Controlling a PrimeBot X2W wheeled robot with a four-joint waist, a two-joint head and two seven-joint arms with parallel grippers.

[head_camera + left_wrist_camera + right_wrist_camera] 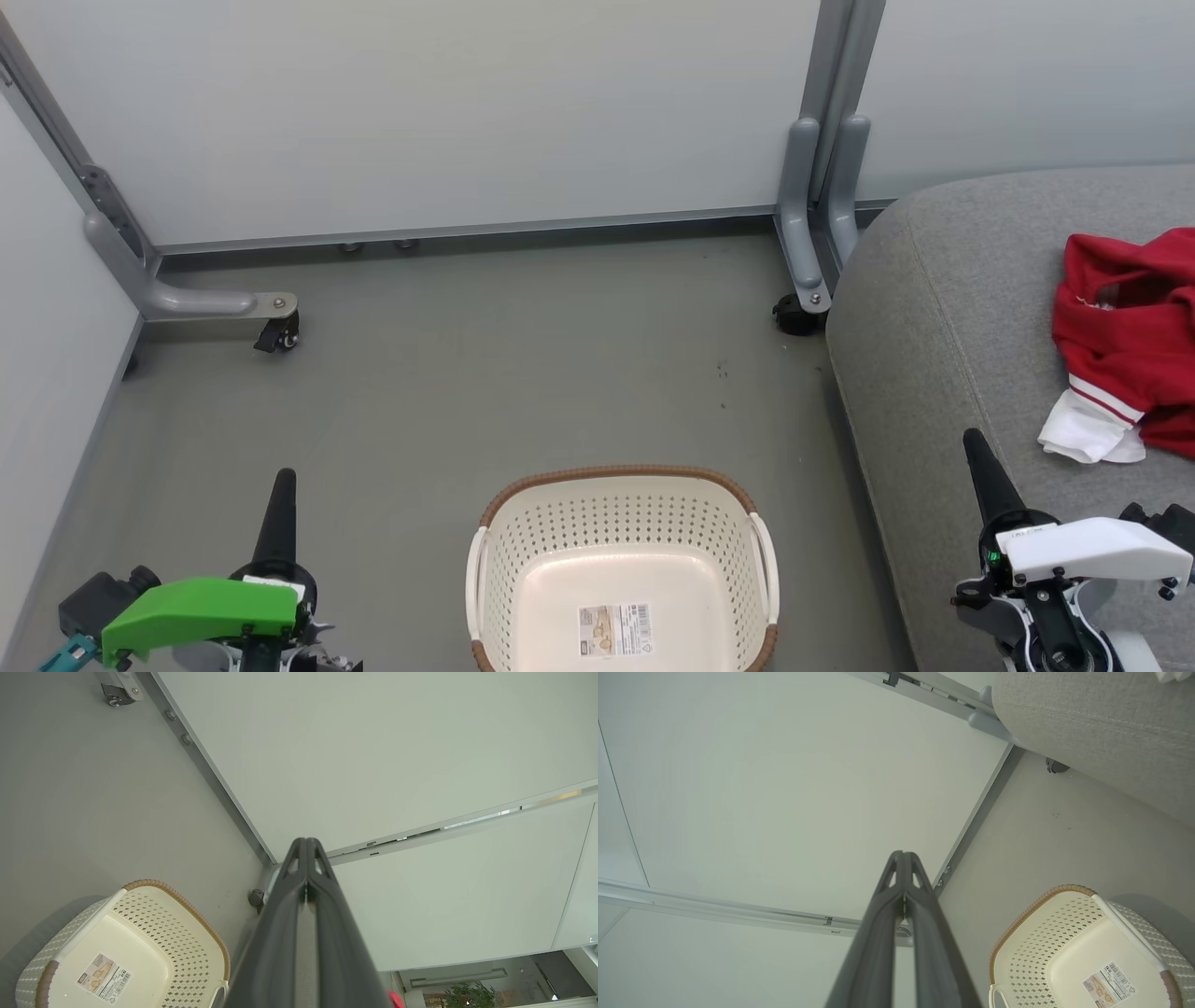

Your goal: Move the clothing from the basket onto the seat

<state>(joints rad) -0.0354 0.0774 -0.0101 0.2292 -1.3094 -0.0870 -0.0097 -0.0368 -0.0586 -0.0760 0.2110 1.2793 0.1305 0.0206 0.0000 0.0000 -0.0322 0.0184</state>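
Note:
The cream perforated basket with its brown rim stands on the floor at the bottom centre, holding nothing but a paper label. Red clothing with white stripes and a white cuff lies crumpled on the grey seat at the right. My left gripper is shut at the lower left, left of the basket, holding nothing. My right gripper is shut at the lower right over the seat's front part, apart from the clothing. Both wrist views show the basket and shut fingertips.
Pale partition panels close off the back and left. Their grey metal feet with black castors reach onto the grey floor. The seat's rounded edge runs close beside the basket's right side.

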